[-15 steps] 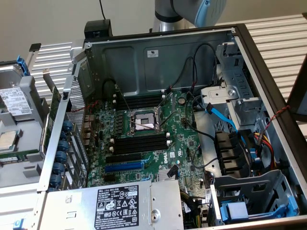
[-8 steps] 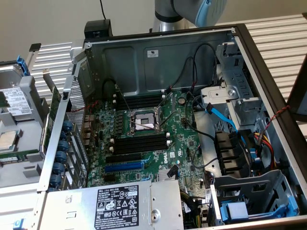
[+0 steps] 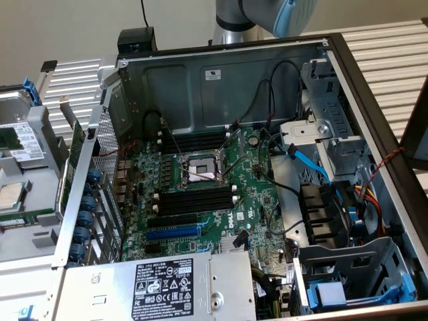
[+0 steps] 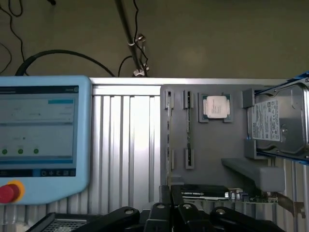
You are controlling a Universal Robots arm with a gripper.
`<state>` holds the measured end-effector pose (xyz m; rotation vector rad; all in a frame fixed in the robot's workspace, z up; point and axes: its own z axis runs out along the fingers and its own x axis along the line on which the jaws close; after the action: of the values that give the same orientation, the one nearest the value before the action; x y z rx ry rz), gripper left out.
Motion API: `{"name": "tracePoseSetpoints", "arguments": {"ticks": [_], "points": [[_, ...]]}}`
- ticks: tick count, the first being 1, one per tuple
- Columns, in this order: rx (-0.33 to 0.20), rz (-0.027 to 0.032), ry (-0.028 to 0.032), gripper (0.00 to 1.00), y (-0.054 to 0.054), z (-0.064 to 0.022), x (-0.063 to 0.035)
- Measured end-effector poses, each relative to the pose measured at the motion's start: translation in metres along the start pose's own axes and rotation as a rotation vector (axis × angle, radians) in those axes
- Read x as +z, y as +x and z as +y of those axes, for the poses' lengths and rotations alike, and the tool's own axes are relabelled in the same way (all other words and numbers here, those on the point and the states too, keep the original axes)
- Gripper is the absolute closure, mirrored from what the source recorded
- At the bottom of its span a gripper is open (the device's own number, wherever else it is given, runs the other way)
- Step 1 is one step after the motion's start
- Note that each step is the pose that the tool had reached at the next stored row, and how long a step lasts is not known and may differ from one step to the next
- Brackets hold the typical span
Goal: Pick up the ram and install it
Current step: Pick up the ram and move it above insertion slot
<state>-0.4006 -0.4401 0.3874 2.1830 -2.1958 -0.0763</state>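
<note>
A thin dark ram point(image 4: 168, 130) stands on edge in the clips of a grey holder tray point(image 4: 212, 145), seen edge-on in the wrist view. My gripper point(image 4: 173, 213) hangs well short of that tray, and its black fingers point(image 4: 160, 212) are shut together with nothing between them. In the exterior view the open computer case point(image 3: 374, 114) shows the green motherboard point(image 3: 254, 194). Its black memory slots point(image 3: 194, 200) with white end clips lie beside the processor socket point(image 3: 199, 170). The arm's grey and blue joint point(image 3: 267, 17) is above the case's far wall.
The holder tray also carries a processor chip point(image 4: 215, 106), a hard drive point(image 4: 280, 121) and a card point(image 4: 207, 192). A teach pendant point(image 4: 38, 130) with a red stop button lies on the ribbed table. Inside the case are a blue slot point(image 3: 172, 234), loose cables point(image 3: 314, 167) and the power supply point(image 3: 160, 284).
</note>
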Motion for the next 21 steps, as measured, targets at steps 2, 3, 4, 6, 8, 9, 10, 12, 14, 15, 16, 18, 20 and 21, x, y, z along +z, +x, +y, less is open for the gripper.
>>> {"name": "tracePoseSetpoints", "arguments": {"ticks": [2,3,4,6,8,9,10,12,14,15,16,18,20,21], "points": [[0.0,0.0008,-0.0026,0.87,0.0,-0.0081,-0.0006],[-0.001,0.0012,-0.0041,0.87,0.0,-0.0123,-0.0009],[-0.001,0.0017,-0.0054,0.87,0.0,-0.0164,-0.0012],[-0.001,0.0031,-0.009,0.87,0.001,-0.0236,-0.0024],[-0.002,0.0041,-0.0116,0.87,0.001,-0.0293,-0.0042],[-0.002,0.0045,-0.0122,0.87,0.002,-0.0317,-0.0055],[-0.003,0.0047,-0.0128,0.87,0.002,-0.034,-0.0068],[-0.004,0.0048,-0.0135,0.87,0.002,-0.0388,-0.0098],[-0.004,0.005,-0.0148,0.87,0.003,-0.0438,-0.0139],[-0.005,0.005,-0.0156,0.87,0.003,-0.0465,-0.0164],[-0.005,0.0049,-0.0168,0.87,0.004,-0.0496,-0.019],[-0.006,0.0049,-0.02,0.87,0.004,-0.0558,-0.0242],[-0.006,0.0051,-0.0243,0.87,0.005,-0.0619,-0.0287],[-0.007,0.0056,-0.0272,0.87,0.005,-0.0651,-0.0305]]}}
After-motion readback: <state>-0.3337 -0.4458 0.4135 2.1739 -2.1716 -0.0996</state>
